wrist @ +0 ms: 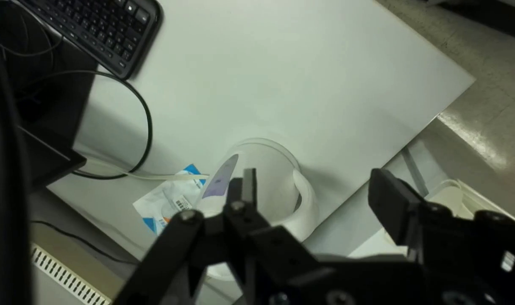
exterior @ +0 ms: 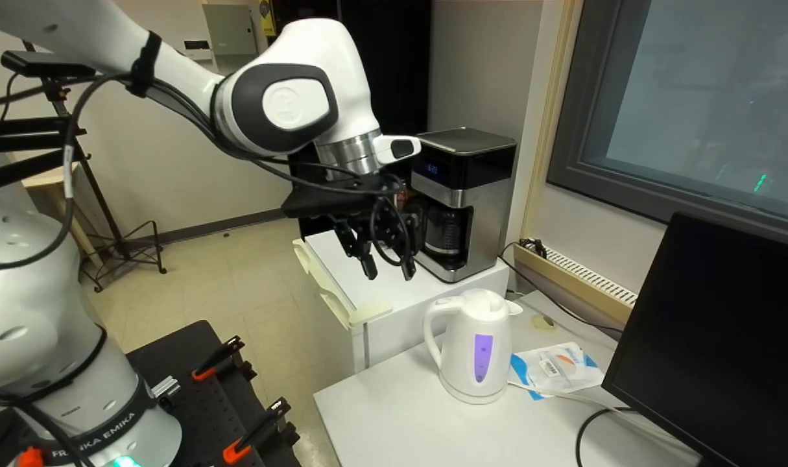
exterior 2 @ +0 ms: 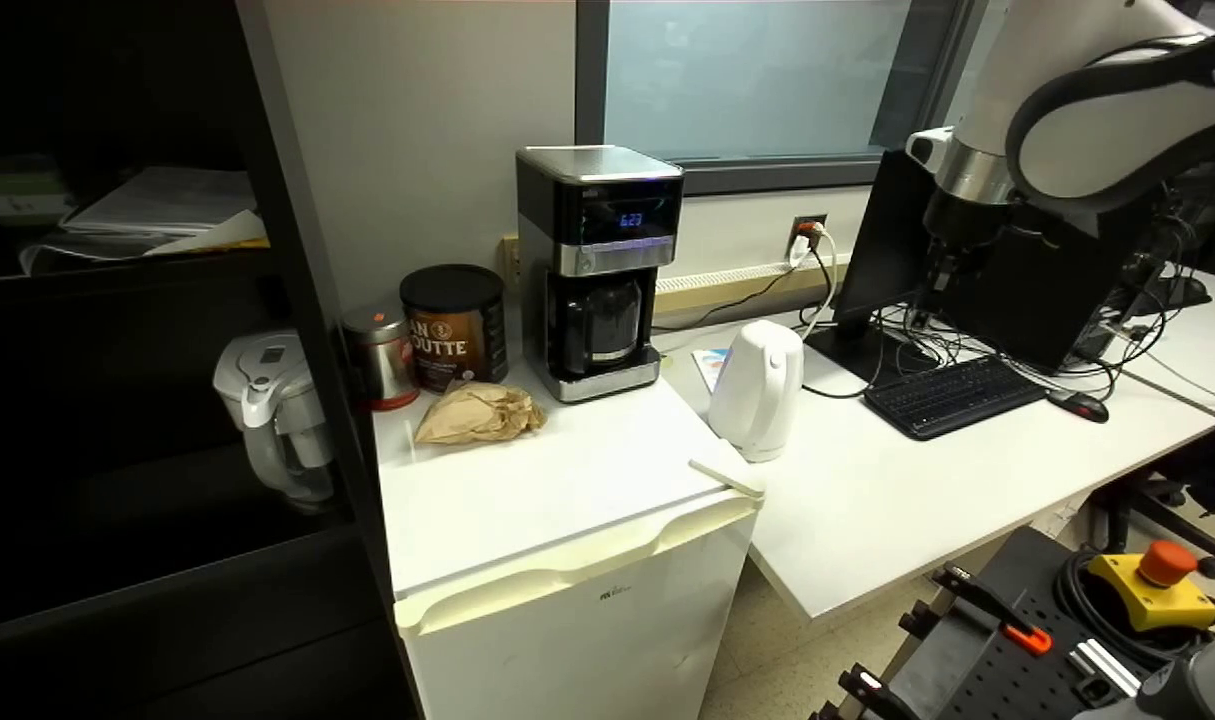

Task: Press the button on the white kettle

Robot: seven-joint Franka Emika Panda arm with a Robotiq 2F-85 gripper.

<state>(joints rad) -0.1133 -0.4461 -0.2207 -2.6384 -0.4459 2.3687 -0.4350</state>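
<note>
One white electric kettle (exterior: 462, 350): stands upright on the counter (exterior: 394, 415), near the mini fridge (exterior 2: 567, 480) that carries the drip coffee maker (exterior 2: 597, 265).
Kettle handle (exterior: 429, 327): on the side away from the wall; the lid (exterior: 484, 301) sits on top, and the purple window (exterior: 482, 357) marks the body.
White cord (wrist: 155, 177): runs from the kettle's side toward the monitor (exterior: 711, 357).
Gripper (exterior: 388, 269): empty, fingers spread wide, hanging above kettle height and apart from it; the wrist view looks down on the kettle, one finger overlapping its outline only by line of sight.
Button: cannot be picked out with certainty in any view, so whether it is pressed cannot be told.
Kettle-pressing step: most likely the approach, since nothing touches the kettle.
Gripper's next move: probably bring the fingers together into one firm tip, line it up with the switch, then push squarely and gently; a light plastic body could slide or tip.
</note>
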